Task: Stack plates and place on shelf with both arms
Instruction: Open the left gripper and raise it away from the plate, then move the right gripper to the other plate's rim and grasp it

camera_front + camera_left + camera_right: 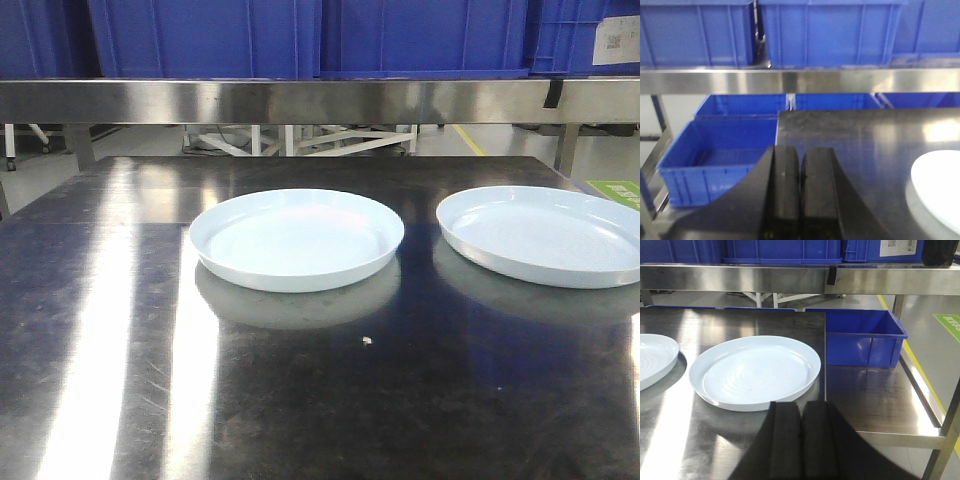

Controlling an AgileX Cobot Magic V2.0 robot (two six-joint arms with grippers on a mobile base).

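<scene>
A plate and a second plate lie apart on the dark desk (steel shelf behind); left gripper and right gripper pinched closed, empty.

Smooth, glossy pale plates rest on a dark, scratched, mirror-like metal table. Above the table, a brushed stainless-steel shelf bears blue plastic crates.

We find the worktop bare along its near edge and its left side, open for passing. The middle plate and the right-edge plate lie apart, a narrow bare strip between them. Above the far edge the shelf runs across, blue crates crowding its top.
</scene>
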